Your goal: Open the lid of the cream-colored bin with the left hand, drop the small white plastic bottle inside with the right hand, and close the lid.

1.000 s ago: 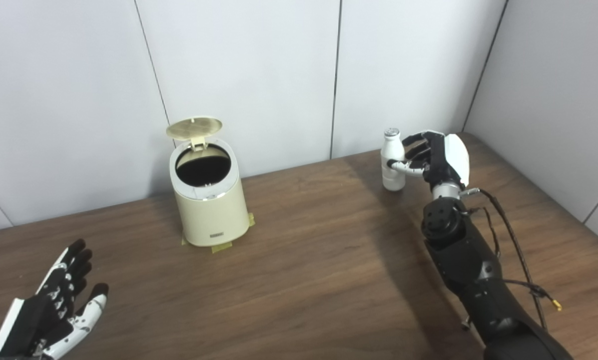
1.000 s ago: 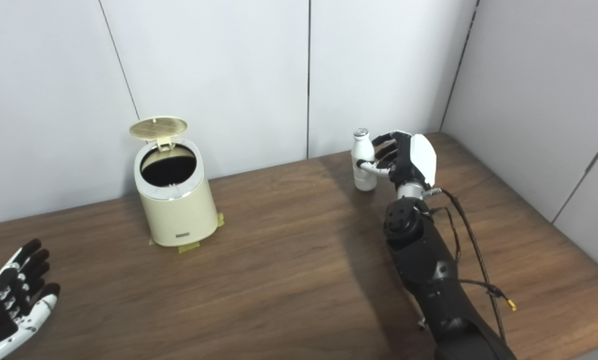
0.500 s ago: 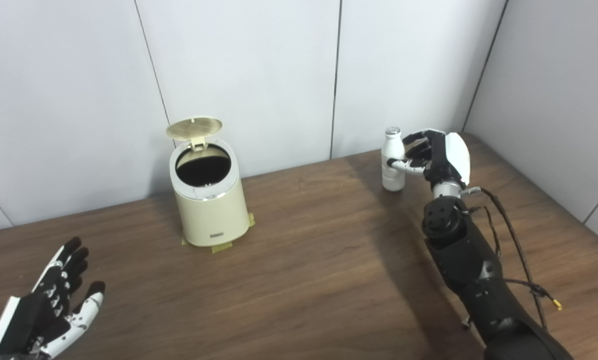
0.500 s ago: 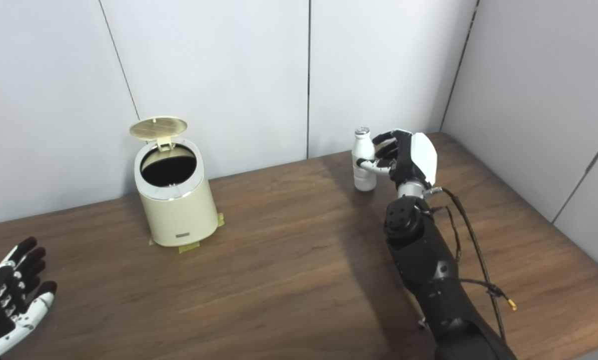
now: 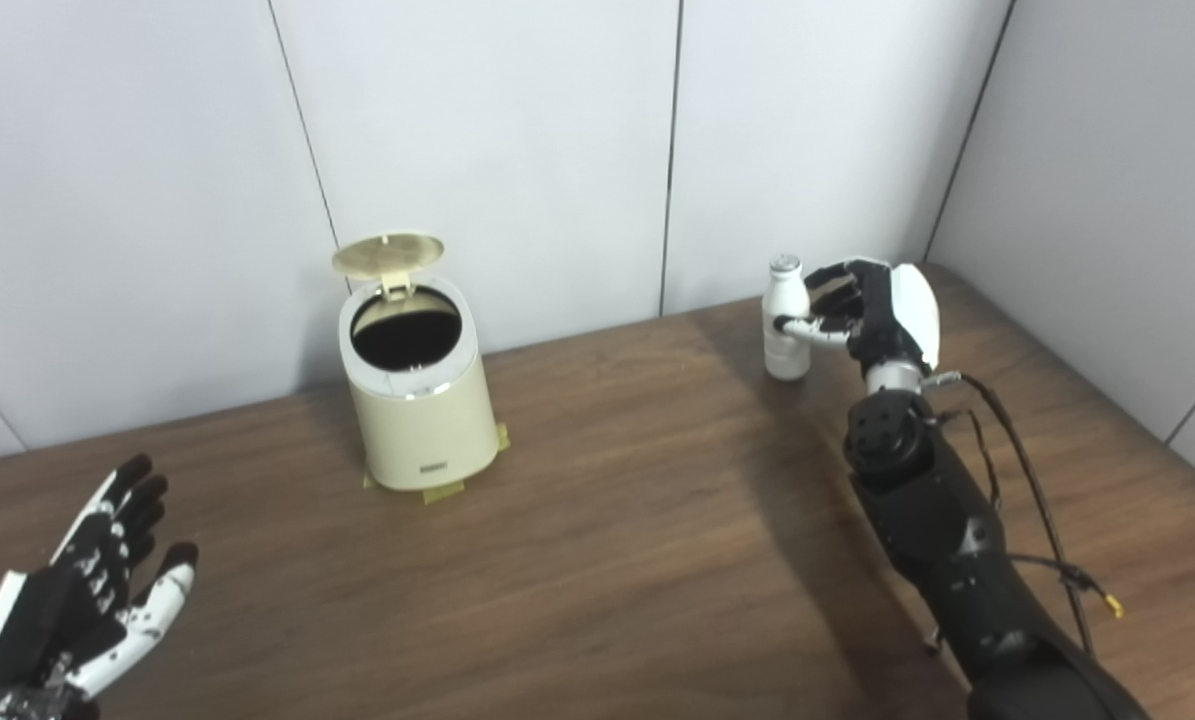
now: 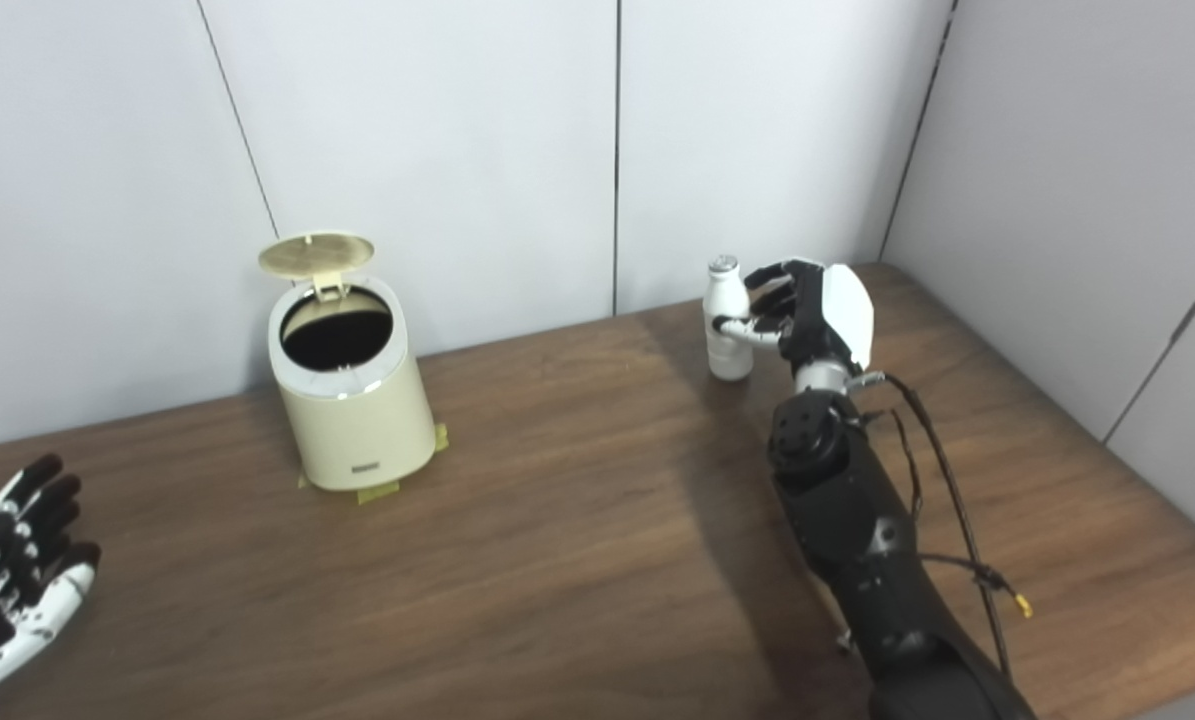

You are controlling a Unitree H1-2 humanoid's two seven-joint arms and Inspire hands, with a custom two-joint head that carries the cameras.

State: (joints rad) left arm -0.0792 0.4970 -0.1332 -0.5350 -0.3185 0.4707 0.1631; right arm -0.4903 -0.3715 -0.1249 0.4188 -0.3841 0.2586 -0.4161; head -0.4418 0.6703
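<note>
Now the right hand point(image 5: 872, 310) stays closed on the bottle point(image 5: 786, 320), far right, still on the table. Lid point(image 5: 388, 252) up, so lifting comes next. The left hand point(image 5: 87, 590), fingers apart, has barely moved.

Black arms point(image 5: 942, 530); white-backed hands, black fingers point(image 5: 122, 500); dangling black cables point(image 5: 1032, 510)

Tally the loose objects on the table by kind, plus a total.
Cream-colored round plastic bin, lid flipped up: 1
Small white plastic bottle with silver cap, right hand around it: 1
Total: 2
</note>
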